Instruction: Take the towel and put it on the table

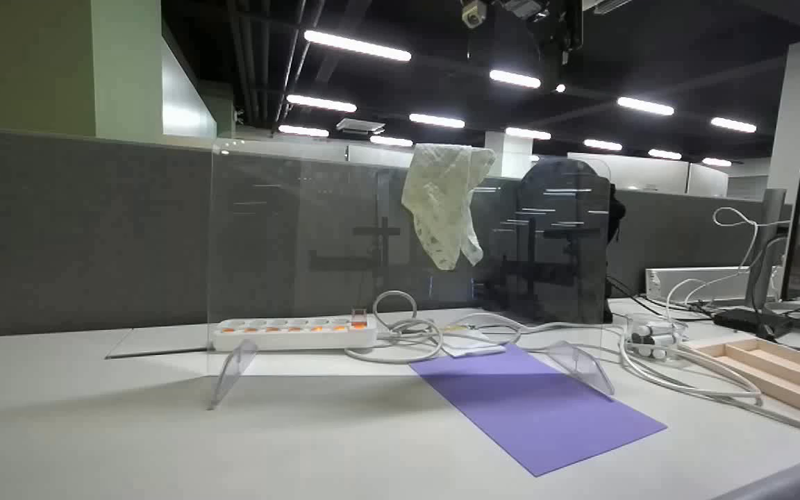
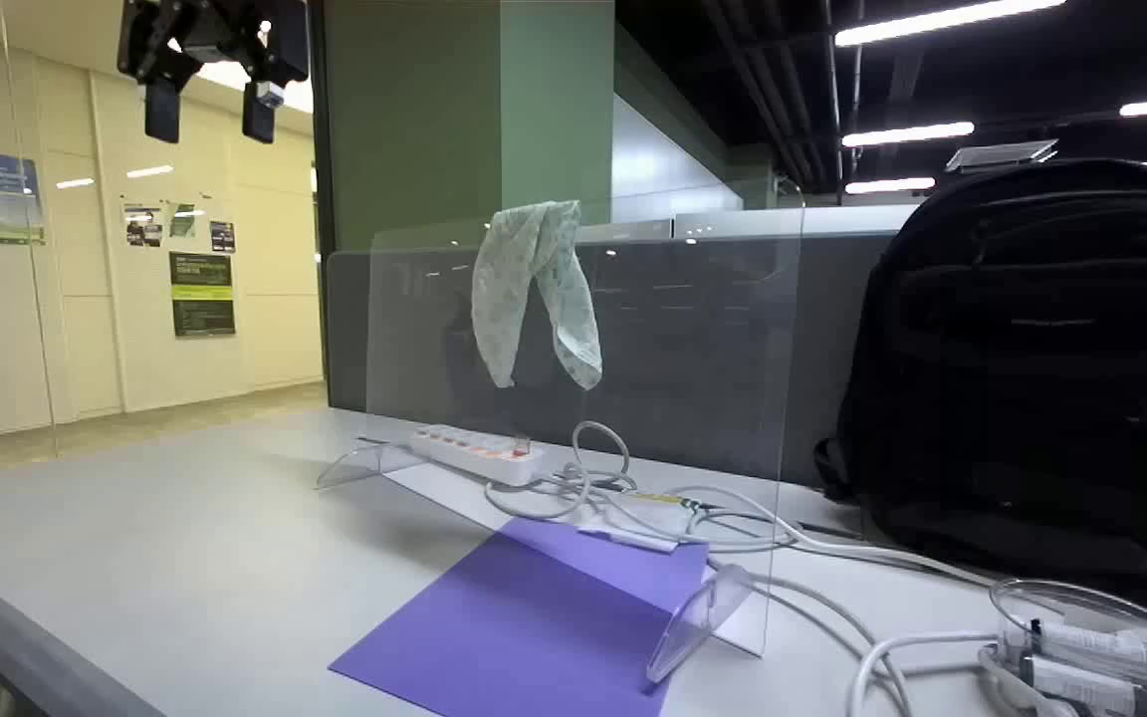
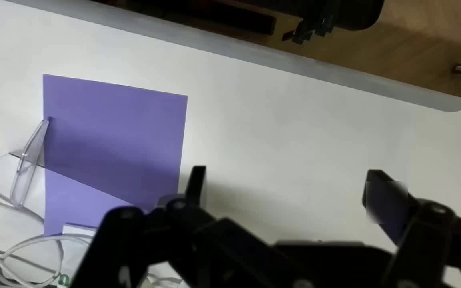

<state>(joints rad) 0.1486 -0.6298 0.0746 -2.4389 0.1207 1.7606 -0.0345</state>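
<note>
A pale, whitish-green patterned towel (image 1: 442, 201) hangs draped over the top edge of an upright clear panel (image 1: 268, 229). In an exterior view the towel (image 2: 534, 249) hangs in two tails, with its lower ends well above the white table (image 2: 185, 558). My gripper (image 2: 210, 115) is high in the air at the upper left of that view, pointing down, apart from the towel. In the wrist view its fingers (image 3: 286, 180) are spread wide with nothing between them, over the table surface (image 3: 274, 132). The towel does not show clearly in the wrist view.
A purple sheet (image 1: 539, 417) lies partly under the panel, near its clear foot (image 2: 698, 622). Behind the panel are a white power strip (image 1: 296, 335) and looped cables (image 1: 414, 333). A black backpack (image 2: 1032, 398), a clear cup (image 2: 1101, 637) and a wooden tray (image 1: 775, 375) stand nearby.
</note>
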